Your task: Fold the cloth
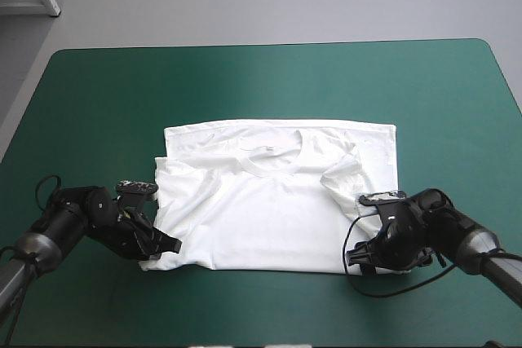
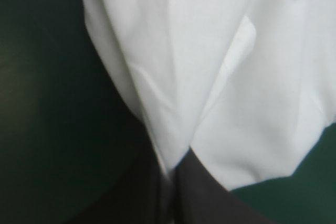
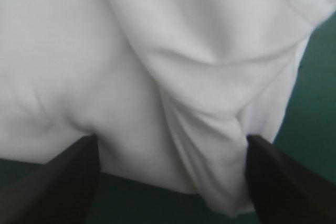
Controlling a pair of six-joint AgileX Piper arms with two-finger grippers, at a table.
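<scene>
T-shirt [image 1: 273, 201] lies flat, maybe one fold in; most folds left, I'd say. Your L gripper [image 2: 172, 163] pinches its near corner; R gripper [image 3: 172, 141] gapes wide round the other, unclamped.

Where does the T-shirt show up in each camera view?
High view: T-shirt spread mid-table.
Left wrist view: its edge pinched in the left gripper.
Right wrist view: a fold inside the open right gripper.
Shared landmark: teal-green cover beside the shirt's edge.
</scene>
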